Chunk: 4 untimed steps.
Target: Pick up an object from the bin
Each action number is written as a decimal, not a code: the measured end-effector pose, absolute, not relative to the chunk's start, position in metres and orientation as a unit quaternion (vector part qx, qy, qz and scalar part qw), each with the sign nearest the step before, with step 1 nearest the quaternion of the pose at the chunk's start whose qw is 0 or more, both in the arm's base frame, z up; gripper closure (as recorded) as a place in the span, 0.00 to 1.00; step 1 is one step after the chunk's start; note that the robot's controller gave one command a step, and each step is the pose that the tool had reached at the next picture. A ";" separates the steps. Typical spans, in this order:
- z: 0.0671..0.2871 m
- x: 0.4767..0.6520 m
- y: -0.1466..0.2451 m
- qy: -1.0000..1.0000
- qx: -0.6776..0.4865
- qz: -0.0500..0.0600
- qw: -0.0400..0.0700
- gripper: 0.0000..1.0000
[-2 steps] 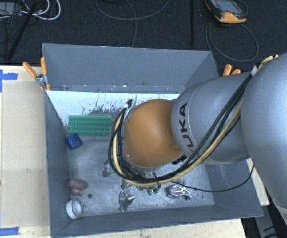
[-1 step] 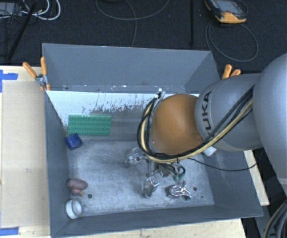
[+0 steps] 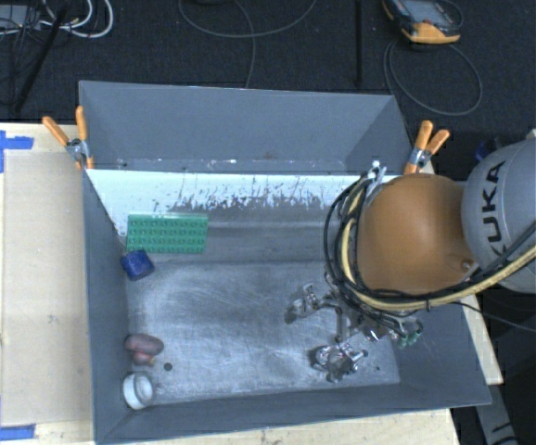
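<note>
Gripper (image 3: 340, 355) hangs low over bare floor in the near right part of the grey bin (image 3: 240, 128), under the arm's orange-brown cover (image 3: 407, 235). Whether it is open or closed cannot be told. Four things lie at the left side, well apart from it:

- one green studded plate (image 3: 166, 234) by the far wall
- one small blue block (image 3: 137, 265) just below the plate
- one pinkish-brown lump (image 3: 144, 345) near the left corner
- one white round piece (image 3: 139, 390) near the same corner

One tiny dark speck (image 3: 168, 368) sits beside the lump.
</note>
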State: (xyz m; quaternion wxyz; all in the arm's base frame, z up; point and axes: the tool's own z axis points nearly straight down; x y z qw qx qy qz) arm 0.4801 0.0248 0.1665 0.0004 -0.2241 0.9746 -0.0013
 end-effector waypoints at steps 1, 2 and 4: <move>0.071 0.485 -0.034 0.935 -0.354 0.000 0.004 0.00; 0.154 0.514 0.032 0.864 -0.503 0.000 0.002 0.00; 0.071 0.502 -0.056 0.930 -0.367 0.002 0.000 0.00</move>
